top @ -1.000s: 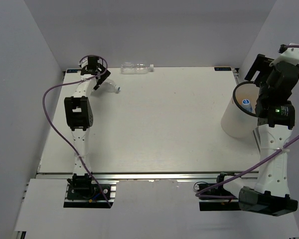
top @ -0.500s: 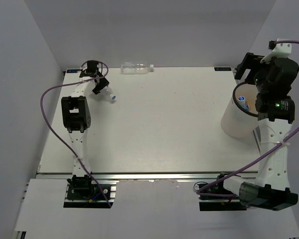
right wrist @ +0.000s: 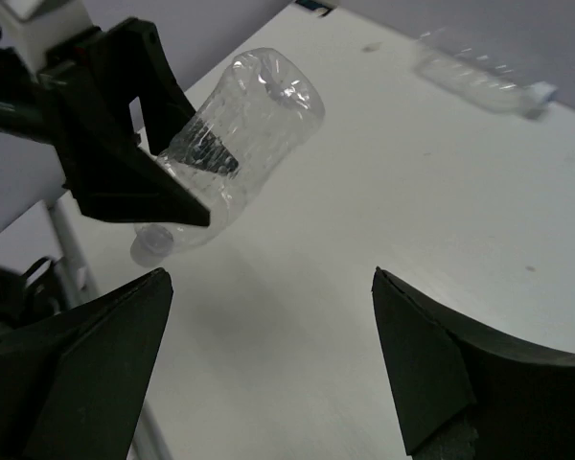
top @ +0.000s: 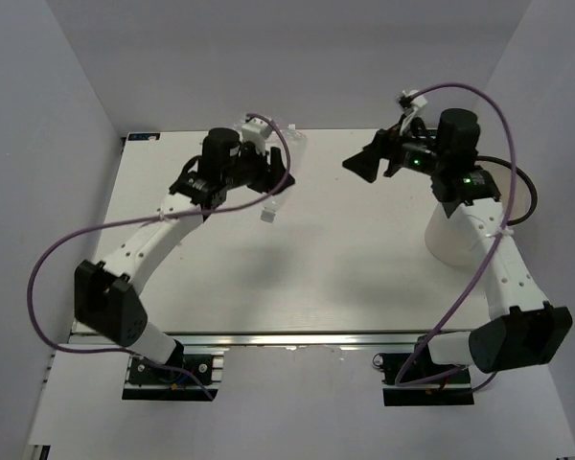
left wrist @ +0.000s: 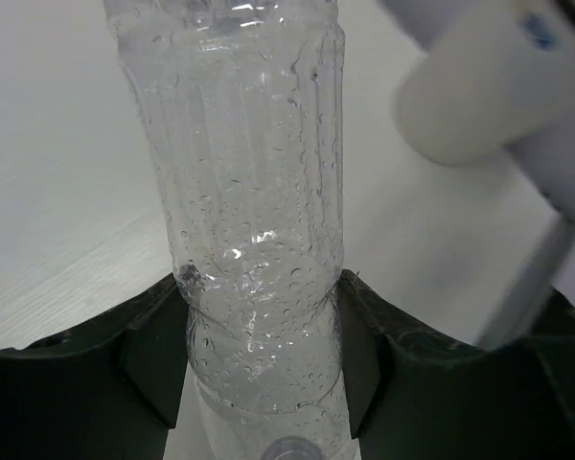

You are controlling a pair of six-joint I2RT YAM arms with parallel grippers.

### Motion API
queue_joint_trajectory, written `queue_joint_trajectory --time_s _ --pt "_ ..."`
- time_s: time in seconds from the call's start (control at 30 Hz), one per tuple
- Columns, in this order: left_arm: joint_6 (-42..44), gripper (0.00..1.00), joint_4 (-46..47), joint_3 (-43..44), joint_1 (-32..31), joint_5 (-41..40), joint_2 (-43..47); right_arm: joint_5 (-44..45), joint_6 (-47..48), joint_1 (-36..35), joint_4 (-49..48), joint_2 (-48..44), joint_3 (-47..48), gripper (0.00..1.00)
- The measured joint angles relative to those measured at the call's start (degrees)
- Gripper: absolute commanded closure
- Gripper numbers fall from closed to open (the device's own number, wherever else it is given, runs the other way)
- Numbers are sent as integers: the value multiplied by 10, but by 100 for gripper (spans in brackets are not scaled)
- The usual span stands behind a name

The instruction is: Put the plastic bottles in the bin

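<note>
- White table (top: 316,278) between plain grey walls (top: 57,86); both arm bases stand at its near edge.
- Bin (top: 446,244): upright at the table's right side, partly hidden behind the right arm.
- Left gripper (left wrist: 264,359): above mid-table, fingers clamped on either side of a clear bottle (right wrist: 249,134), near its neck. The bottle hangs off the surface, tilted, cap low and base high, well apart from the bin.
- Right gripper (right wrist: 270,287): raised over the table left of the bin, facing the held bottle, jaws spread wide with nothing between them.
- Second bottle (right wrist: 479,77): clear, lying on its side near the table's far edge.
</note>
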State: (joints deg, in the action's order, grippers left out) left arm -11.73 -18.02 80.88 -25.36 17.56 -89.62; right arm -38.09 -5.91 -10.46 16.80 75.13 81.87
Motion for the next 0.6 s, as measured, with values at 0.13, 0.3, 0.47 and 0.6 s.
queue_joint_trajectory --time_s 0.13,0.3,0.47,0.6 --pt "-1 62 69 -68 -41 106 79 -101 -74 -31 -103 35 -59 11" --pt "-17 62 123 -101 -43 154 102 -138 -149 -58 -201 52 -107 11" --pt "-38 62 143 -113 -57 183 103 -174 -226 -73 -331 51 -144 11" --pt "-55 62 170 -114 -67 214 103 -178 -253 -91 -377 54 -148 11"
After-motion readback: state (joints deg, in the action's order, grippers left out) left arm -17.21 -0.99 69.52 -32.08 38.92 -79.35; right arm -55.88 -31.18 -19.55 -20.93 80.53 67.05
